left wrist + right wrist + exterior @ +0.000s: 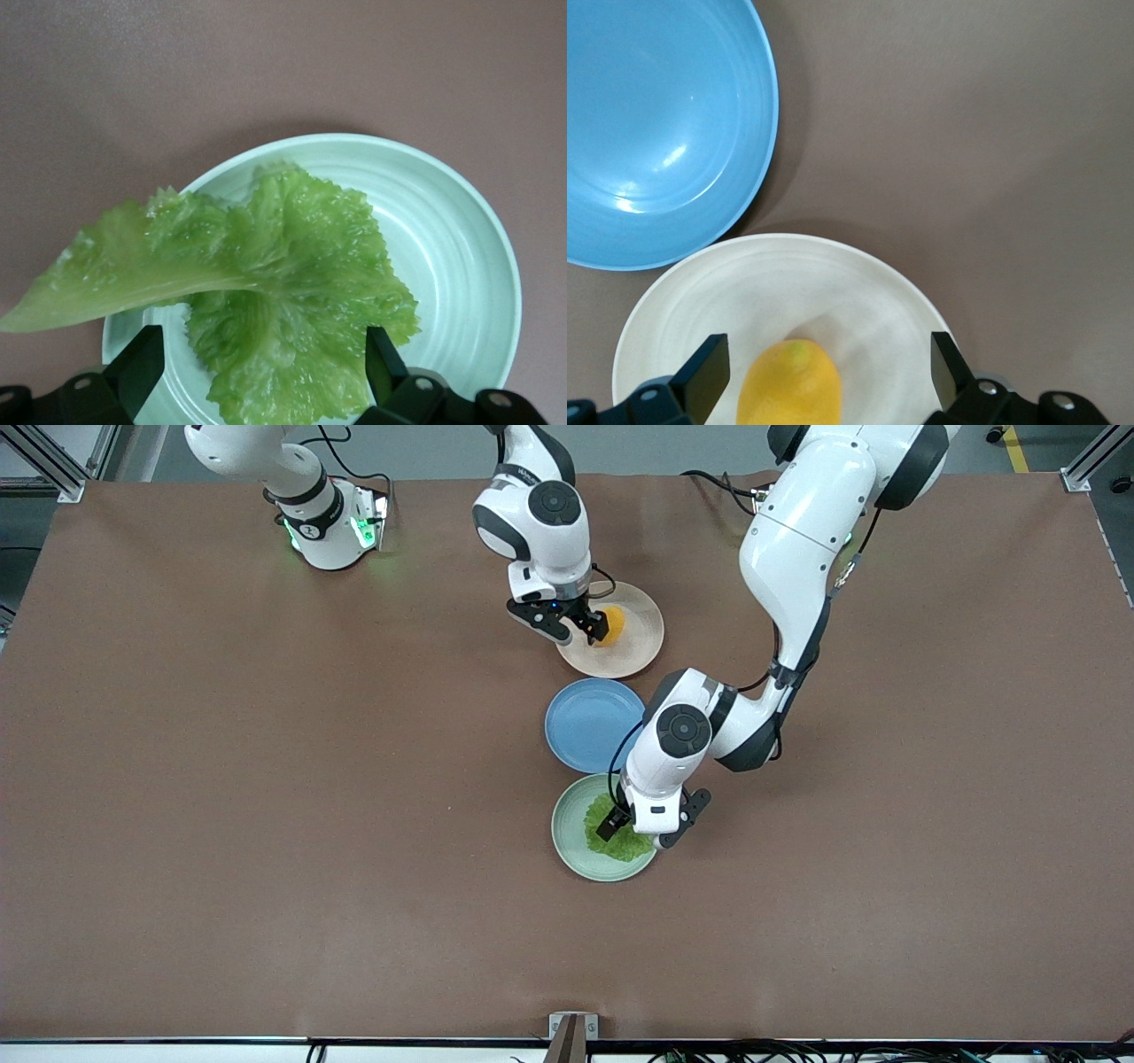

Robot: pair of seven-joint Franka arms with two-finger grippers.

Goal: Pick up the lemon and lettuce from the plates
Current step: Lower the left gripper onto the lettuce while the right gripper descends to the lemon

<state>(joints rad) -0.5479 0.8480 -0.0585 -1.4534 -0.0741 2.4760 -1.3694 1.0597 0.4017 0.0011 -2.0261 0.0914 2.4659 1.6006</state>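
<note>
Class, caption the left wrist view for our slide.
Open left gripper straddles the lettuce on the mint plate.

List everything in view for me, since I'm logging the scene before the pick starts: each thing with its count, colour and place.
lemon: one, orange-yellow, on the beige-pink plate.
lettuce: one leaf, bright green, on the mint green plate, its pale stem end past the rim.
beige-pink plate: one, farthest from the front camera of the three plates.
blue plate: one, empty, between the other two plates.
mint green plate: one, nearest the front camera.
table: one, brown.
right pincer: one, black, open, its fingers still above the lemon.
left pincer: one, black, open, over the lettuce.
</note>
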